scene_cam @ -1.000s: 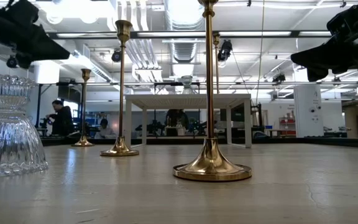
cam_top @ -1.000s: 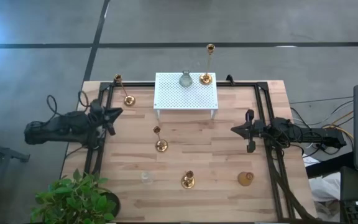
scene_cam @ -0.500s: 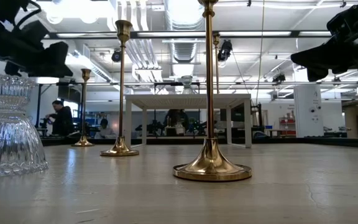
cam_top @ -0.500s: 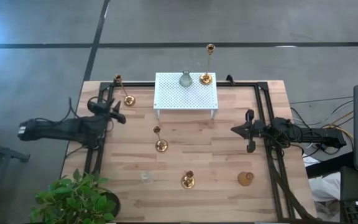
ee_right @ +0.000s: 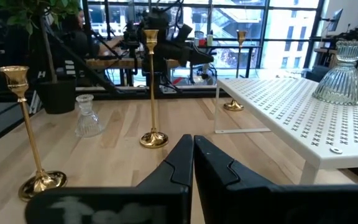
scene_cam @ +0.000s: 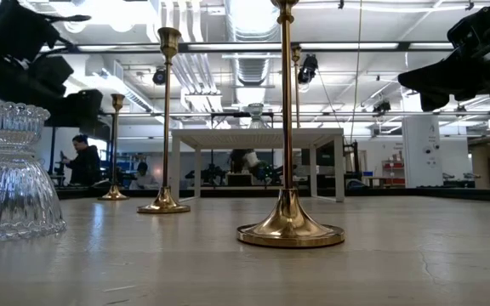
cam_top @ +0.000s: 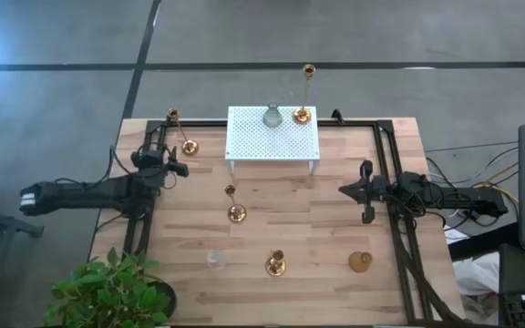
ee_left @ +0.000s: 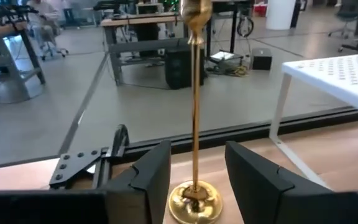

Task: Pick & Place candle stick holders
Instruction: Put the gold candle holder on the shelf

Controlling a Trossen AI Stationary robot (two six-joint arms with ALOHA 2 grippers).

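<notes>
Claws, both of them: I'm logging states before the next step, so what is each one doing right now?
Left claw: open, lined up with the brass candle stick holder at the table's far-left corner, not gripping.
Right claw: closed, empty, waiting at the right side.

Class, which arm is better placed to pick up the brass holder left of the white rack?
Left: its open claw already faces that brass holder beside the rack. The right claw, shut, waits across the table.

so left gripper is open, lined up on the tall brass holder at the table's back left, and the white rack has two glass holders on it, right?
Not quite. The high view shows the white rack carrying one glass holder and one tall brass holder, not two glass. The left gripper is open, facing the back-left brass holder.
</notes>
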